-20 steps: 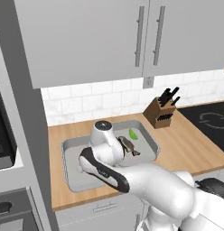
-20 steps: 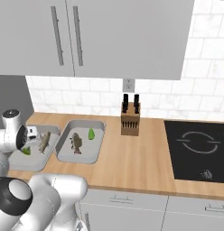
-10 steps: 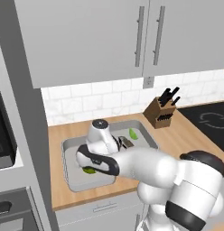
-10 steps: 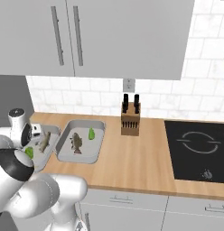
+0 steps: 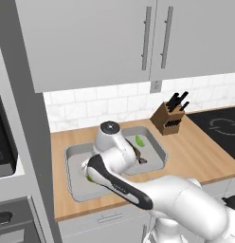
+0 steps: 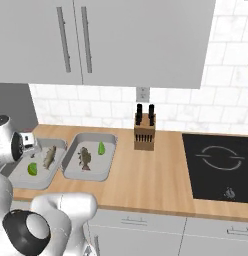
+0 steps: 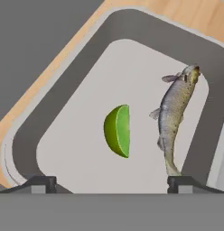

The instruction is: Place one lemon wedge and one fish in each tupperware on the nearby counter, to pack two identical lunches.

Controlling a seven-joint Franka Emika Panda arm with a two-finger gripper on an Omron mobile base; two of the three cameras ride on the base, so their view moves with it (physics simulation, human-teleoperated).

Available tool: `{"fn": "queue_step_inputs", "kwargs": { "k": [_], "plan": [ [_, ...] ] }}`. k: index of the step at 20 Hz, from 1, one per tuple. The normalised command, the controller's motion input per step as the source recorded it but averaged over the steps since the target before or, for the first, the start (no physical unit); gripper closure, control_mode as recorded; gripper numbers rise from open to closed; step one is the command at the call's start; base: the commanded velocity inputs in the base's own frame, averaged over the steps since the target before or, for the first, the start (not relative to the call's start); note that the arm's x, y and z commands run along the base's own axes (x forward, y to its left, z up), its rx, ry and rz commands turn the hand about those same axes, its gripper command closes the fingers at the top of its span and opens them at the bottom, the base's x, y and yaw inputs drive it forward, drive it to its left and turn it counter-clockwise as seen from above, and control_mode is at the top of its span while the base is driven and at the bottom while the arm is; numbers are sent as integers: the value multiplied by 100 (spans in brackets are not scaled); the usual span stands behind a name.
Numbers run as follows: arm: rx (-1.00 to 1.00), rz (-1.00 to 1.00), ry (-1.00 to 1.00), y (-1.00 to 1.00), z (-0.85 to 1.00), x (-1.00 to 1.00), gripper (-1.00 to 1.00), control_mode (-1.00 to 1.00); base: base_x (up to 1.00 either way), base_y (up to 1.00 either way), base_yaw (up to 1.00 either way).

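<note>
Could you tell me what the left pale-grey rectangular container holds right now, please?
It is filled: the left pale-grey rectangular container holds one lime-green wedge and one slim grey-and-tan fish, lying apart on its floor.

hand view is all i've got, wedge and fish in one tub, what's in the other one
Observer: In the right base view the second tupperware holds a fish and a lemon wedge too.
Operator: are the tubs touching
Observer: The near tupperware sits just to the left of that one on the counter; a thin gap shows between the rims.
Operator: anything else close by
Observer: A knife block stands upright on the counter to the right of the second tub, apart from it.
</note>
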Motion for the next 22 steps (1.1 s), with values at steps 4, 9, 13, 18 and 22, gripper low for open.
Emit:
{"fn": "queue_step_inputs", "kwargs": {
  "k": [4, 9, 13, 18, 22],
  "plan": [
    [5, -4, 0, -44, 42, -38, -100, -100, 0, 0, 0],
    [7, 0, -2, -34, 44, -15, -100, -100, 0, 0, 0],
    [17, 0, -10, -24, 0, -5, -100, -100, 0, 0, 0],
    [22, 0, -4, -32, 0, -4, -100, -100, 0, 0, 0],
    [22, 0, -3, -33, 0, 0, -100, -100, 0, 0, 0]
  ]
}}
